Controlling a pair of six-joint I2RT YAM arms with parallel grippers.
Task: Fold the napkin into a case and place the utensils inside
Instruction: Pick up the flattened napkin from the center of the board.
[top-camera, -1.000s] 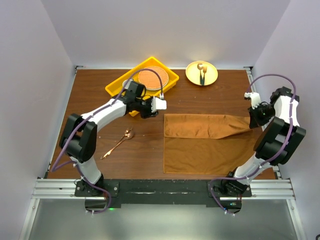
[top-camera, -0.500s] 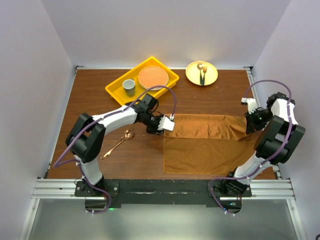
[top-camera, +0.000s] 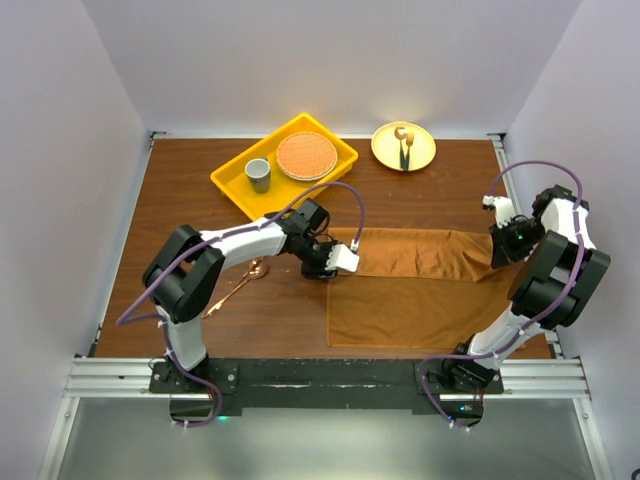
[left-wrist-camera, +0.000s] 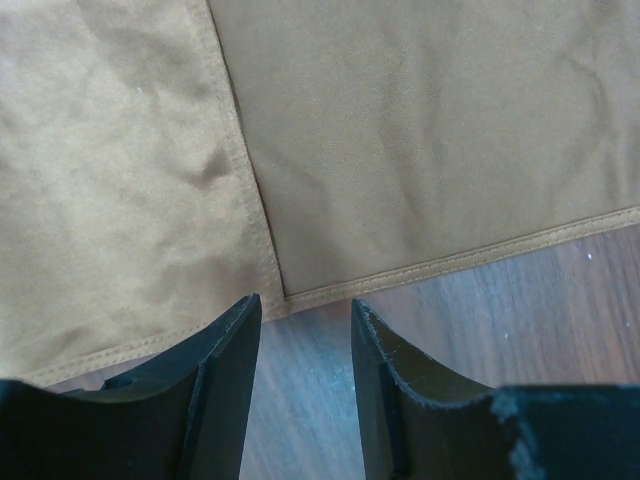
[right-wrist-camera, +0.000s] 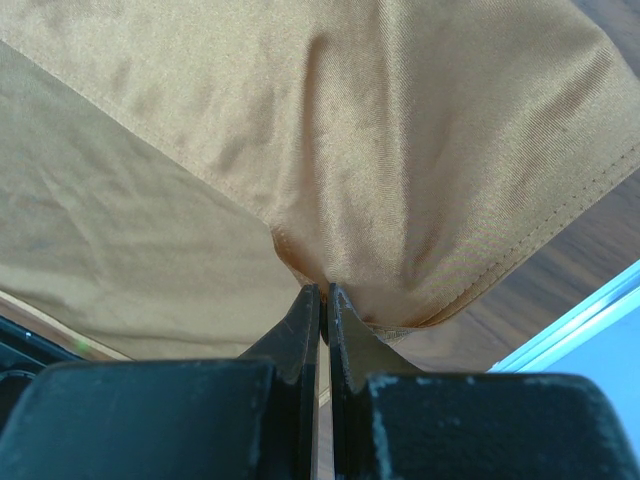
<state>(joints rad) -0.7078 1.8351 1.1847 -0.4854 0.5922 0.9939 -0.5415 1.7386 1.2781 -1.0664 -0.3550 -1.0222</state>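
Left hand (top-camera: 346, 258) (left-wrist-camera: 305, 312): fingers parted a moderate way, nothing between them. Low over the tabletop (left-wrist-camera: 520, 300), at the left edge of the napkin (top-camera: 420, 300) (left-wrist-camera: 400, 140). In the wrist view the gap between the fingers faces bare wood just short of a stitched hem. The corner where the upper cloth layer meets the lower one lies just ahead of the gap. Cannot tell whether the fingertips touch the cloth.

Right hand (top-camera: 498, 246) (right-wrist-camera: 323, 292): fingers pressed together, pinching a corner of the napkin (right-wrist-camera: 400, 140) at its right edge. The cloth bunches and creases where it enters the pinch, and hemmed edges run out from it on both sides.

Napkin: spread on the right half of the tabletop, between the two hands. Its far part is folded toward the near side as a long flap. The flap's near edge runs left to right, then slants up to the right hand.

Spoon (top-camera: 226, 298): on the tabletop left of the napkin, well apart from it, lying on a slant. Its bowl end is just on the near side of the left arm.

Farther back: yellow tray (top-camera: 232, 184) holding a grey cup (top-camera: 258, 172) and a round orange disc (top-camera: 305, 155). To its right, a yellow plate (top-camera: 384, 152) with a dark-handled utensil (top-camera: 404, 150) on it.
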